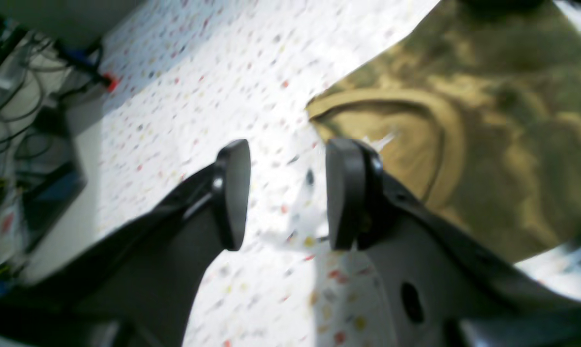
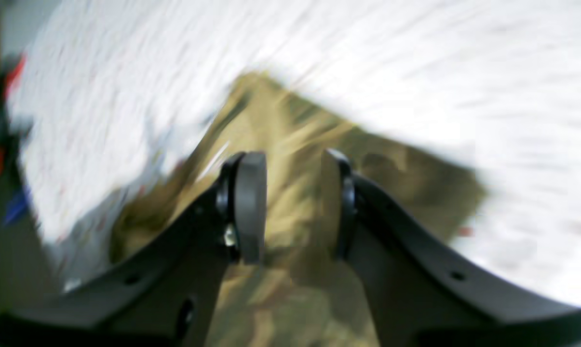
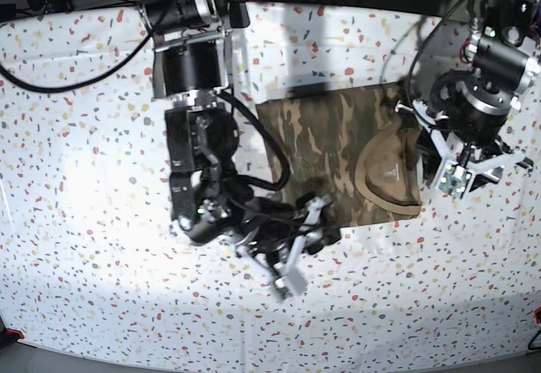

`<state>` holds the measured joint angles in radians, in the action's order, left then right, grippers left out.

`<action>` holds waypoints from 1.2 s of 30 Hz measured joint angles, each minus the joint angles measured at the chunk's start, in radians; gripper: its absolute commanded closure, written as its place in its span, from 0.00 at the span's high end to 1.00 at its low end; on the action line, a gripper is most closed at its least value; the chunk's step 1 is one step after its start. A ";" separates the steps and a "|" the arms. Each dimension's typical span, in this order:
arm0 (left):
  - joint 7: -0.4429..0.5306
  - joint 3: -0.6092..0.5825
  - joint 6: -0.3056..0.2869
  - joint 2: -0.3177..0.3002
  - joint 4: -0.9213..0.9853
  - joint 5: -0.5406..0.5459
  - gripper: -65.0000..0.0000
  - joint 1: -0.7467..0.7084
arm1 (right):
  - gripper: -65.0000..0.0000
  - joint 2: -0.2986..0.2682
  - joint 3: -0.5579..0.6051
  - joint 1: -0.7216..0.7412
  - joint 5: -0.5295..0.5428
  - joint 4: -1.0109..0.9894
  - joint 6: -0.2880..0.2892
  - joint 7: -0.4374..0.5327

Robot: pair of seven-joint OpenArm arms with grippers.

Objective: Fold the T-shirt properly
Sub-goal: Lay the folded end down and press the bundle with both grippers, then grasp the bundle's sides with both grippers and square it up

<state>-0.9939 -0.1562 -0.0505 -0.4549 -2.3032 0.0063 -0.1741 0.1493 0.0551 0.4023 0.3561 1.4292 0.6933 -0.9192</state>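
The T-shirt lies on the speckled worktop as a compact folded rectangle, between the two arms, with its tan ribbed collar on top toward the left-arm side. The left pincer has its fingers apart and holds nothing; bare worktop shows in the gap between the pads. In the left wrist view the collar and the shirt's camouflage cloth lie just beside the outer face of one finger, off to that side of the pincer and not between the fingers; whether the finger touches the cloth cannot be told. A small white neck label shows close to that fingertip. The right pincer also has its fingers apart, with nothing gripped. In the right wrist view, which is heavily blurred, the shirt lies directly below and ahead of this pincer, its cloth filling the gap between the fingers, and pale worktop lies beyond the shirt's far edge. In the base view the right pincer sits at the near corner of the folded shirt, and the left pincer sits just off the collar-side edge.
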 measured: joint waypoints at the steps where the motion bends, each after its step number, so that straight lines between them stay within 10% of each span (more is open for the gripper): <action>1: -0.003 0.000 0.003 -0.001 0.000 0.053 0.38 0.002 | 0.30 -0.007 -0.031 0.002 -0.003 0.022 0.000 0.022; 9: 0.045 0.003 -0.089 0.129 0.005 0.246 0.38 -0.146 | 0.30 -0.145 -0.020 -0.003 -0.051 -0.061 -0.001 0.180; 22: 0.192 0.006 -0.134 0.448 0.497 0.144 0.38 -0.090 | 0.30 -0.058 0.137 0.221 -0.259 -0.499 0.000 0.468; 29: 0.280 0.003 -0.161 0.447 0.647 0.076 0.38 -0.058 | 0.30 -0.031 0.137 0.251 -0.389 -0.736 -0.001 0.511; 36: 0.287 -0.005 -0.234 0.296 0.660 0.103 0.38 -0.006 | 0.30 -0.110 0.138 0.222 -0.264 -0.700 -0.012 0.393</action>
<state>-0.7071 -0.1616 -0.2848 -0.1593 -1.6436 0.1089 -0.1799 0.0391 0.1928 0.6239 0.0917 0.7296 0.6815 -0.5266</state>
